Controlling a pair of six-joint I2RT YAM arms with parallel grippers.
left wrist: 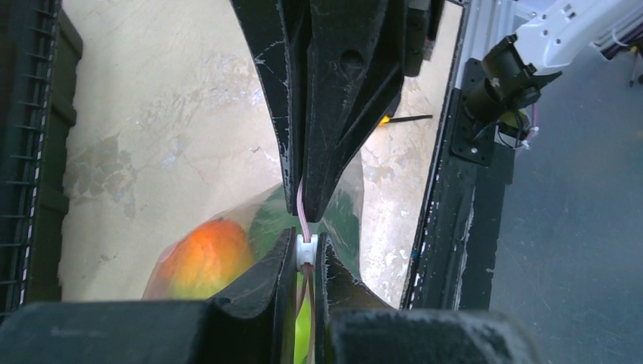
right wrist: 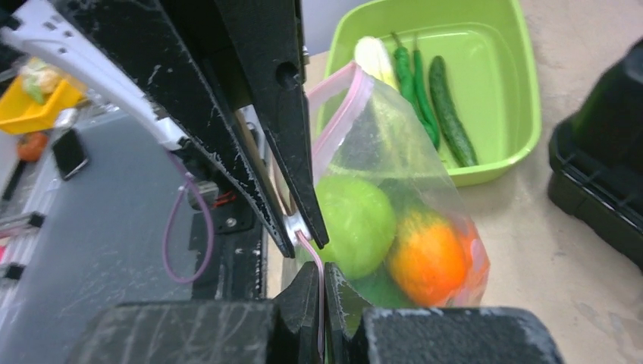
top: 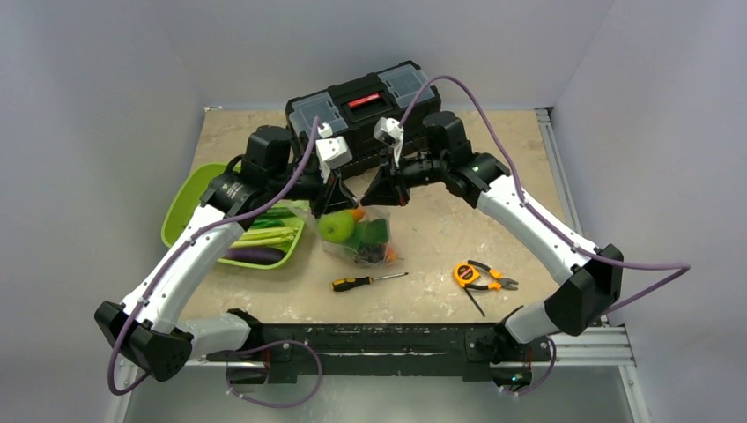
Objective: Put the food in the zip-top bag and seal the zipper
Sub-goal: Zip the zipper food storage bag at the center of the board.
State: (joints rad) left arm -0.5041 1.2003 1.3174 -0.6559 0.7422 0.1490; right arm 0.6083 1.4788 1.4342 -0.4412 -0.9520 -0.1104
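Zip-top bag [top: 359, 236] is held up mid-table with a green apple [right wrist: 356, 224] and an orange [right wrist: 428, 258] inside. Both grippers are clamped on the zipper [right wrist: 331, 121], tips almost meeting: the left gripper [left wrist: 305, 246] on a small white piece, the right gripper [right wrist: 322, 277] beside it. The strip runs lengthwise through both, so sealing probably means sliding along it. Only the right wrist view shows the strip's far stretch, seemingly unsealed.
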